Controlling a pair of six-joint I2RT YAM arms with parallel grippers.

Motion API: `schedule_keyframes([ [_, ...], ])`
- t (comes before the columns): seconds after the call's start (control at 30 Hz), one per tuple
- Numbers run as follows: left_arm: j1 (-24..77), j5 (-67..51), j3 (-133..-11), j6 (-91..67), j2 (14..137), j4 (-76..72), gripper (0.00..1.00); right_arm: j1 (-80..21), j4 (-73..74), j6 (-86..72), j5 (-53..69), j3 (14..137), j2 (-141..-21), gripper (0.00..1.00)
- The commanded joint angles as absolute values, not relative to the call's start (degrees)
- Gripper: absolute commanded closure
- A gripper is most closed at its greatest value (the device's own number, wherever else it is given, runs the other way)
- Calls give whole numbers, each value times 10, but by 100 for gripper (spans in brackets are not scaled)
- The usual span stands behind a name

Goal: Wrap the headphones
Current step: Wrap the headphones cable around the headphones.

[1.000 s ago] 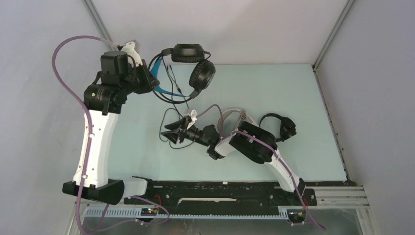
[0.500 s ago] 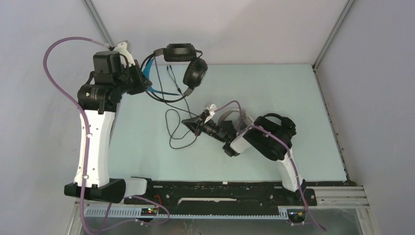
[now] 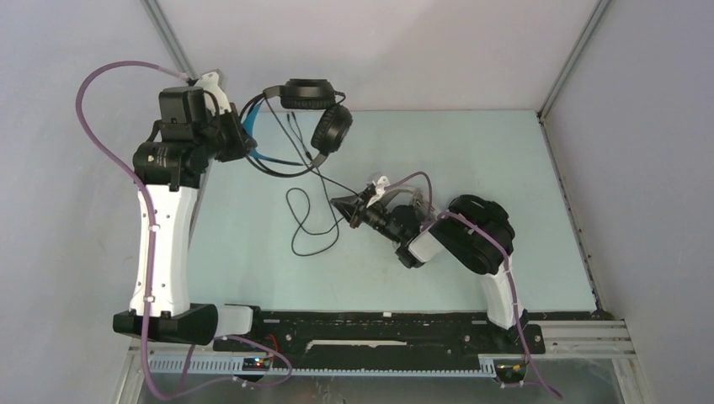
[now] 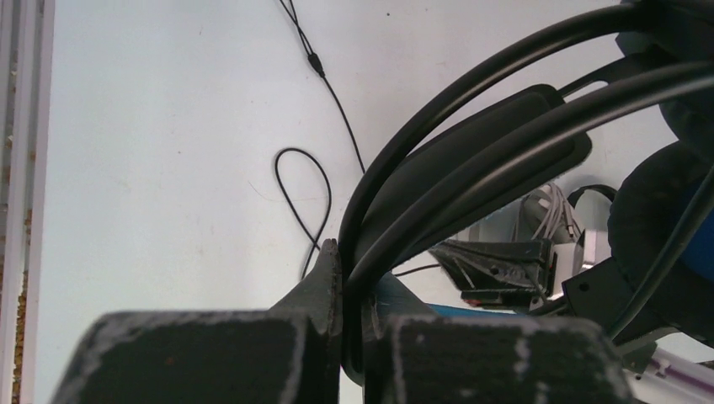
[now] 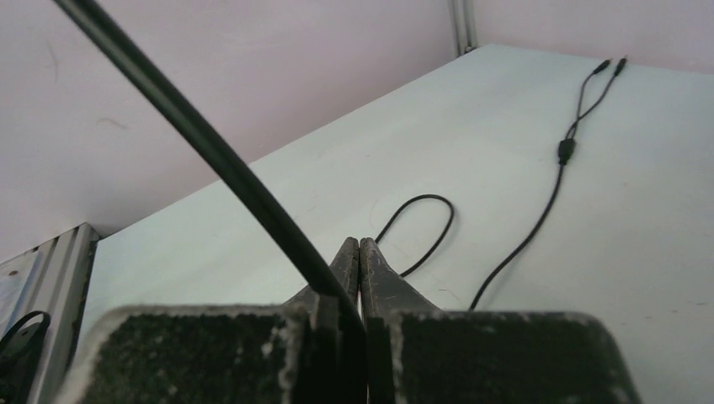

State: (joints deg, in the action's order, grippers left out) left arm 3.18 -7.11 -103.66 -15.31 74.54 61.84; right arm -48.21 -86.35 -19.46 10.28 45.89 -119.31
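The black headphones with the blue headband [image 3: 316, 105] hang off the table at the back left. My left gripper [image 3: 242, 136] is shut on their headband, seen close in the left wrist view [image 4: 471, 160] between my jaws [image 4: 352, 282]. Their thin black cable [image 3: 330, 179] runs taut to my right gripper [image 3: 340, 204], which is shut on it [image 5: 359, 246]; the cable [image 5: 210, 147] enters the jaws from the upper left. Slack cable [image 3: 305, 227] loops on the table. A bit of the white-grey headphones [image 3: 410, 198] shows behind the right wrist. The smaller black pair is partly hidden.
The pale table [image 3: 505, 151] is bounded by walls at the back and both sides. The cable's splitter [image 5: 565, 151] and two plugs [image 5: 610, 66] lie on the table. My right arm's body [image 3: 471, 240] covers the middle right.
My right gripper has moved right and away from the near edge with the cable, drawing it taut. My left gripper has carried the headphones slightly left.
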Motion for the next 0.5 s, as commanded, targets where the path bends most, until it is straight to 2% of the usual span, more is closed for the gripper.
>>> schedule_keyframes([
  [0.0,25,-109,-1071,-138,722,565,100,-450,-869,-195,96,454,-1179,100],
  [0.2,25,-138,-1078,-145,733,566,100,-425,-869,-221,97,451,-1172,100],
  [0.47,26,-321,-1025,-169,720,502,100,-424,-869,-237,141,462,-1164,100],
])
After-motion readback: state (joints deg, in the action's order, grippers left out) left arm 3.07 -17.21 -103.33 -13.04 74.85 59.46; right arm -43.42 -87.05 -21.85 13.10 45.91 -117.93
